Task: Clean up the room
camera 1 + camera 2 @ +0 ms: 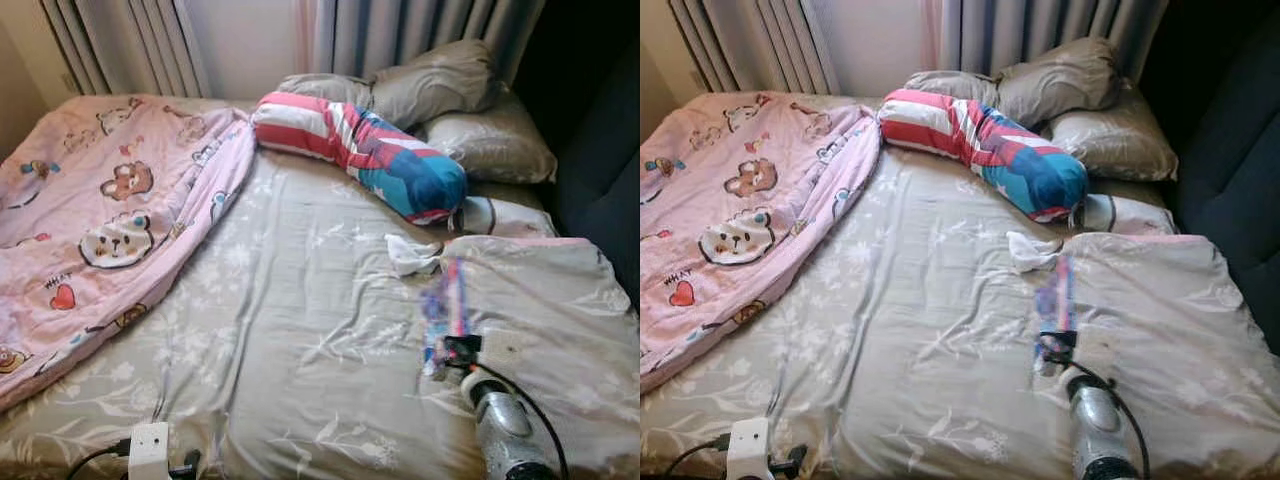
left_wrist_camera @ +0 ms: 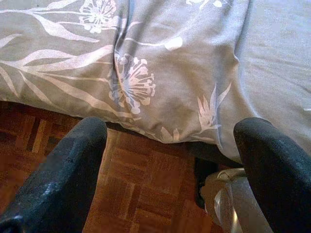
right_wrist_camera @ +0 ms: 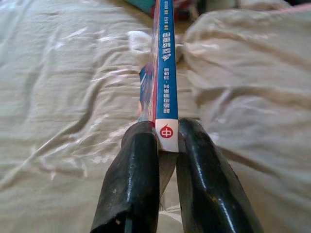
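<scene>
Bed below; right gripper clamps book

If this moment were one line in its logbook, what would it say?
right gripper: shut on book above bed | left gripper: open, idle by bed edge

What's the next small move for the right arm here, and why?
Probably lift the book straight up off the bed. The right gripper is already shut on its spine end, and the book seems low over the sheet beside the folded duvet, so raising it first should avoid dragging fabric.
</scene>
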You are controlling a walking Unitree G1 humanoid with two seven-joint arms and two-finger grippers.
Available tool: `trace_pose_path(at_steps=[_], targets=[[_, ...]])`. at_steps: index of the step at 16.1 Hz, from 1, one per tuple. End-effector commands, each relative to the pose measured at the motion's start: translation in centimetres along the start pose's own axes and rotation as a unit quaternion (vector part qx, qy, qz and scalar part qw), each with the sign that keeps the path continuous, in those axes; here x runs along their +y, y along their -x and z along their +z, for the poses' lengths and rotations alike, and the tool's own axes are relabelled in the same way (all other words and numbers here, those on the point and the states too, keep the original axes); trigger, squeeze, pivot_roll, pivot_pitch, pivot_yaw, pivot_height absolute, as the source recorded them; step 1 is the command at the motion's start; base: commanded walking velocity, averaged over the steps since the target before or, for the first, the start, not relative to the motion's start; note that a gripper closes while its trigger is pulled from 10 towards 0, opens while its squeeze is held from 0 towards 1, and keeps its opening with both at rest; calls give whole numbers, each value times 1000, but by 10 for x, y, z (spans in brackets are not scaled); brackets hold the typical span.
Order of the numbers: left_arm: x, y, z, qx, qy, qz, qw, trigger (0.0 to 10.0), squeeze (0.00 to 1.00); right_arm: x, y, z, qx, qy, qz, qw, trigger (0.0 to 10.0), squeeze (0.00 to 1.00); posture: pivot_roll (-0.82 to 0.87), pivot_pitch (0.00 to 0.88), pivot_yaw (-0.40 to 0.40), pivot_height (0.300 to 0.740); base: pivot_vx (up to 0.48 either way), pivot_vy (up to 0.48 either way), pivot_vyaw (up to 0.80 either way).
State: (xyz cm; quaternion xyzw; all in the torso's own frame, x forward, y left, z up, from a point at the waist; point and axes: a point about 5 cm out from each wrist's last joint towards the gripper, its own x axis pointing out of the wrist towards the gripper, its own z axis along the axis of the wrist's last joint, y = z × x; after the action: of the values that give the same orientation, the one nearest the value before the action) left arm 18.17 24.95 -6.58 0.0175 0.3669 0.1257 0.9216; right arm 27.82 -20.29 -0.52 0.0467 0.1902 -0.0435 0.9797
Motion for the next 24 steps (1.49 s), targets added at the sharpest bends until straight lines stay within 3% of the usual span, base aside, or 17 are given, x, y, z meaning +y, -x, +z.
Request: trace_pose_path(at_steps=[1, 7, 13, 24], targets=[[2, 2, -6, 13, -12, -2, 1000, 10000, 0, 0, -3, 8, -15, 13, 8, 1000, 10000, 0, 134, 85, -23, 740, 0, 0, 0], [3, 0, -2, 9, -19, -7, 1000, 10000, 0, 11, -4, 9, -13, 27, 45, 999, 10000, 0, 127, 72, -13, 740, 0, 0, 0], [6, 1, -2, 11, -25, -3, 1000, 10000, 0, 18, -8, 14, -14, 26, 59, 998, 10000, 0, 145, 62, -6, 670, 0, 0, 0], [9, 1, -2, 12, -33, -1, 999, 10000, 0, 23, -12, 19, -17, 13, 58, 998, 10000, 0, 162, 87, 8, 670, 0, 0, 0]])
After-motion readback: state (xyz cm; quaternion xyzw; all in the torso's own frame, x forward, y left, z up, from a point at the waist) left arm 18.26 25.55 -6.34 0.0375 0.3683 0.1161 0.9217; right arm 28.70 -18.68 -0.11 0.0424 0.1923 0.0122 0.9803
